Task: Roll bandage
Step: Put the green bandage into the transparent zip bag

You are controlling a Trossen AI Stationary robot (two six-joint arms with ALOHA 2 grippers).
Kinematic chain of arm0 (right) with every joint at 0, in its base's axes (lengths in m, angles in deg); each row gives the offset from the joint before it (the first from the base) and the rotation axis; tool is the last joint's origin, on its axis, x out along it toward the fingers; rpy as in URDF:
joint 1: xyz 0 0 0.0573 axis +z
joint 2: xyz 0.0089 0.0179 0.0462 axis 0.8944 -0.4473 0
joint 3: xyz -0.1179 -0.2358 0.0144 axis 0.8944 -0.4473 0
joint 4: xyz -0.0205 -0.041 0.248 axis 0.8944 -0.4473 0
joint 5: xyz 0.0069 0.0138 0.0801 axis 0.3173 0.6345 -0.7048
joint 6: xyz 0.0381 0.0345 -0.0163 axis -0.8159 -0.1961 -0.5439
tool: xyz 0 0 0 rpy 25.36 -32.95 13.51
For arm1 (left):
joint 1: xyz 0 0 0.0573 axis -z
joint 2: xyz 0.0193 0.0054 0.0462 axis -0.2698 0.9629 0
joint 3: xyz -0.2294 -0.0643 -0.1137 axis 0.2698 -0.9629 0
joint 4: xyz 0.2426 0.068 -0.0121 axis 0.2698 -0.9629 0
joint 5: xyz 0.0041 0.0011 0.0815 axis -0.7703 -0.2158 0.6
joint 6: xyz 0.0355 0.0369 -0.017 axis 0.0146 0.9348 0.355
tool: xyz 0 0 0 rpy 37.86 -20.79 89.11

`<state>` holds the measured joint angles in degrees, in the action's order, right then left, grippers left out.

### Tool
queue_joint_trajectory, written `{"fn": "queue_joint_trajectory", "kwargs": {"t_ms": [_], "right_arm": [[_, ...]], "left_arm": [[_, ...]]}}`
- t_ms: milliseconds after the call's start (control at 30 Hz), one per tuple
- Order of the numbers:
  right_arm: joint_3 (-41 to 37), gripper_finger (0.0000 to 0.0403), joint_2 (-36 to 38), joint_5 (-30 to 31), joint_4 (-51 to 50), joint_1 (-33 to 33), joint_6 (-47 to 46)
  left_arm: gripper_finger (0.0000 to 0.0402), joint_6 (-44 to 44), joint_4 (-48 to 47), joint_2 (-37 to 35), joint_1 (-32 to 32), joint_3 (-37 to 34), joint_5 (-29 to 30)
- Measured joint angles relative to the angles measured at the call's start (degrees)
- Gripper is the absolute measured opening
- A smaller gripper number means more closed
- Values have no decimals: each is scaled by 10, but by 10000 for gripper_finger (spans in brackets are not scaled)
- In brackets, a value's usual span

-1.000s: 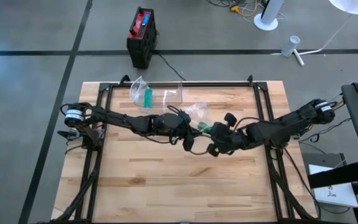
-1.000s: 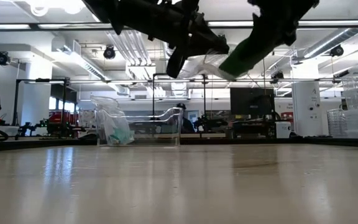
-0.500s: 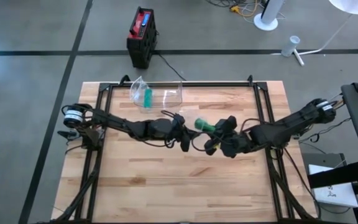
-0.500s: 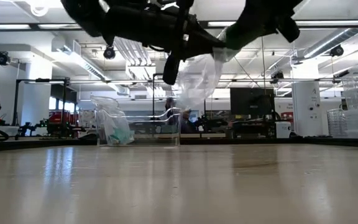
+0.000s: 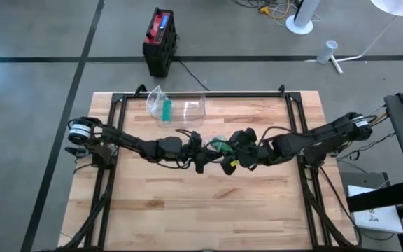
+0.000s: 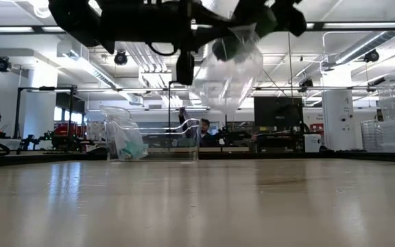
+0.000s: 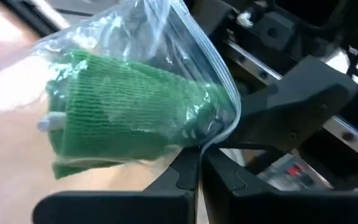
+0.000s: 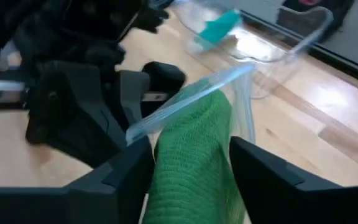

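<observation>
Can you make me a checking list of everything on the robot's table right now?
Surface: wooden table, mostly bare planks.
Job's things: green bandage roll inside a clear plastic bag, held up in the air above the table.
Clutter: clear container at the table's far edge, with another bag and something teal inside.
End effectors: left end effector shut on the bag's edge; right end effector has its fingers spread either side of the green roll.
Cables: black wires loop along both arms; a cord runs from the red and black box on the floor.
Surroundings: grey floor, white stand; a person far behind the table.
</observation>
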<state>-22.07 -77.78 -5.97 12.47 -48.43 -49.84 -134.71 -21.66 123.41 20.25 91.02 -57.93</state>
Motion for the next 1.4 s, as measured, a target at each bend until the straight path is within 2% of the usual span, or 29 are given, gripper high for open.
{"fn": "queue_joint_trajectory", "kwargs": {"t_ms": [100,233,467,667,767,1000,1133,1400], "right_arm": [[40,232,3,-24,-50,-1,12],[100,257,5,-26,-114,0,30],[188,265,5,-27,-113,0,123],[221,243,16,-62,-140,10,226],[219,228,16,-71,-133,18,237],[215,189,-32,-69,-15,15,314],[236,163,-56,-70,-64,15,319],[305,111,-49,-70,-132,37,311]], "left_arm": [[0,8,-7,-25,0,-3,-22],[0,25,-49,-75,-2,-4,-36],[0,32,-139,-152,-2,-5,-41],[0,32,-157,-224,-4,-12,-82],[0,47,-169,-255,-4,-11,-82],[0,52,-192,-249,-4,-12,-66],[0,51,-198,-243,-4,-12,-70],[0,56,-199,-246,-4,-12,-78]]}}
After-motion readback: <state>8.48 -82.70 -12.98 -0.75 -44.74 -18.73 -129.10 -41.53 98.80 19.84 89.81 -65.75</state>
